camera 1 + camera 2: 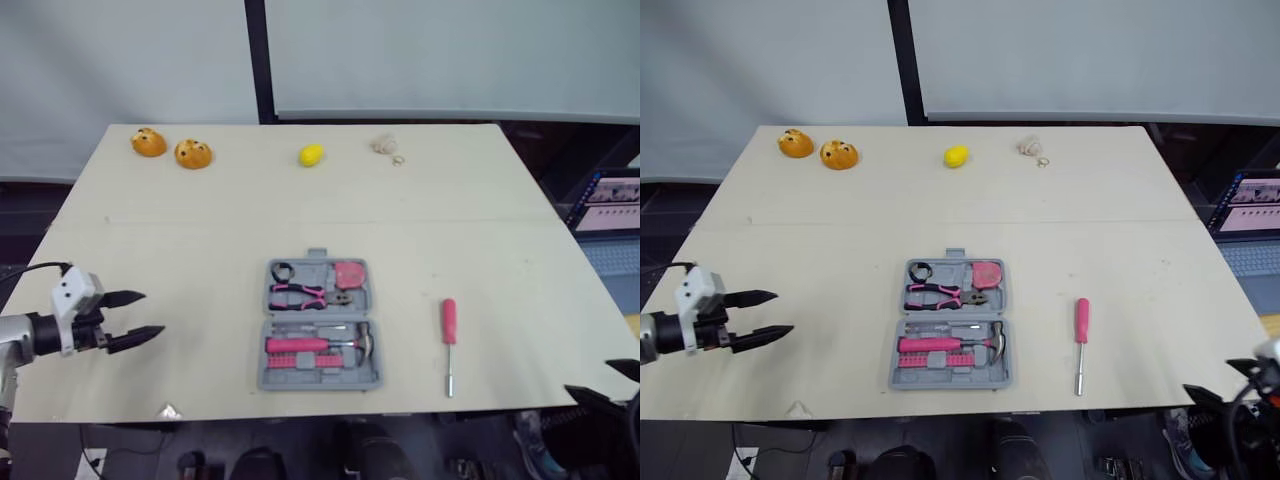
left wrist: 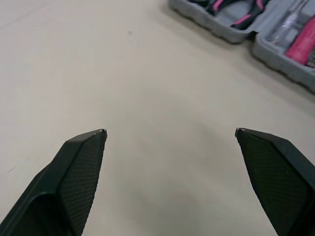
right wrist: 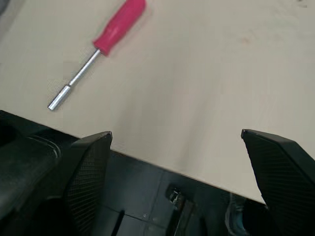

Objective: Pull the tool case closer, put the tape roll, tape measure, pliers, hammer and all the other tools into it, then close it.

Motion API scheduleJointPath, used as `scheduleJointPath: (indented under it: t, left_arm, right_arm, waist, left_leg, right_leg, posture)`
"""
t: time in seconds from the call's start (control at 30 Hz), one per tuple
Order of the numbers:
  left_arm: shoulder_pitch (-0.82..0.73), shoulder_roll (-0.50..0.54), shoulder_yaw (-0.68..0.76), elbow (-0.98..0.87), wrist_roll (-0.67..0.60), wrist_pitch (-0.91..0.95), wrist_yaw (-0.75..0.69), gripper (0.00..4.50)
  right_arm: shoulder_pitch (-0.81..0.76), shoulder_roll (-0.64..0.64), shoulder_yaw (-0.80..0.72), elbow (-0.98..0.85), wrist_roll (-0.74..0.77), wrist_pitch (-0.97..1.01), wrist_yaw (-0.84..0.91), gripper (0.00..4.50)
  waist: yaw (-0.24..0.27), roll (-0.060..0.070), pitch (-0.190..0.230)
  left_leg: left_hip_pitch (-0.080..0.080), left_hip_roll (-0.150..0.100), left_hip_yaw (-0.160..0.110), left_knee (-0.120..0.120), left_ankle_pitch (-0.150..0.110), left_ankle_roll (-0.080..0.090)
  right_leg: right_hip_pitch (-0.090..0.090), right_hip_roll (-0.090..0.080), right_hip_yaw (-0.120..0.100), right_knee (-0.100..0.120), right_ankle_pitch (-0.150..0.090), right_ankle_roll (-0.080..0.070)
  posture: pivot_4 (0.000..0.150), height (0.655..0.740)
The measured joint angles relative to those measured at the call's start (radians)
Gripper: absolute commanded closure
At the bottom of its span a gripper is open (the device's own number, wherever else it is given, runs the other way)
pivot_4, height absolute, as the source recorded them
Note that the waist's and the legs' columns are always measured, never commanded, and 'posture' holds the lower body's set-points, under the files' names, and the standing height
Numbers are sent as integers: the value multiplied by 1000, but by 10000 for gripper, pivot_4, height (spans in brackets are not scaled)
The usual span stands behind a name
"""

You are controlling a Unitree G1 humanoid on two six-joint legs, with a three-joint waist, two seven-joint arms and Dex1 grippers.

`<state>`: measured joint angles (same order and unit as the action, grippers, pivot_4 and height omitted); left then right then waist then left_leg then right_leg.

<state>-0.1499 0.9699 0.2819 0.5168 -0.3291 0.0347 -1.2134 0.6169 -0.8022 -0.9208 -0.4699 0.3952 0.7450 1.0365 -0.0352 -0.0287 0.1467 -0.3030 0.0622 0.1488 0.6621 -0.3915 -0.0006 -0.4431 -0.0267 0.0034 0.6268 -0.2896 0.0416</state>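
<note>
The grey tool case (image 1: 372, 300) lies open at the middle front of the table. In it I see a black tape roll (image 1: 281, 271), a pink tape measure (image 1: 350, 273), pink-handled pliers (image 1: 308, 294) and a hammer (image 1: 322, 345). A pink-handled screwdriver (image 1: 449, 343) lies on the table to the right of the case, also seen as the screwdriver (image 3: 101, 46) in the right wrist view. My left gripper (image 1: 154, 312) is open and empty over the table's left front, well left of the case. My right gripper (image 3: 176, 132) is open and empty over the table's front right edge.
Two orange round things (image 1: 148, 142) (image 1: 193, 153), a yellow lemon (image 1: 311, 155) and a small beige lump (image 1: 383, 144) sit along the far edge. A screen (image 1: 610, 205) stands off the table's right side. A black post (image 1: 258, 60) rises behind the table.
</note>
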Motion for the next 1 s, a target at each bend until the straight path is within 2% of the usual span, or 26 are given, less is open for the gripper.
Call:
scheduleJointPath:
  t: [0.2,0.43,0.53,0.67,0.83,1.0]
  left_arm:
    - [12,-4,3,-22,-4,22,-23,0]
    - [18,-48,-32,-277,-65,142,-37,0]
    - [-6,-63,-92,-448,-119,235,-54,0]
    - [-61,-65,-152,-588,-158,298,-83,0]
    - [-132,-94,-249,-662,-177,318,-143,0]
    - [-219,-136,-325,-665,-177,313,-191,0]
  right_arm:
    - [-23,22,2,-11,20,-8,-37,601]
    - [-126,137,62,-168,83,79,-205,601]
    - [-174,257,158,-288,118,163,-347,601]
    - [-222,388,237,-379,128,256,-529,601]
    - [-256,504,400,-411,84,302,-715,601]
    - [-318,583,531,-360,-7,281,-855,601]
  waist:
    - [6,4,3]
    - [8,8,5]
    - [6,9,6]
    - [2,10,6]
    - [-2,11,7]
    - [-4,11,6]
  left_leg:
    - [-1,1,-1,-1,-1,-3]
    - [-2,1,-1,-2,1,-8]
    - [-2,0,-1,-2,1,-9]
    - [-1,0,0,-2,2,-10]
    - [-1,0,1,-1,3,-11]
    - [-1,-1,2,2,4,-9]
  right_leg:
    - [-2,0,-1,1,0,0]
    - [-2,0,-2,0,0,0]
    - [-2,0,-1,1,0,0]
    - [-2,1,1,2,0,0]
    - [-1,2,1,3,0,0]
    - [-1,3,3,3,1,2]
  posture:
    - [1500,7370]
    - [1500,7370]
    - [1500,7370]
    - [1500,7370]
    - [1500,7370]
    - [1500,7370]
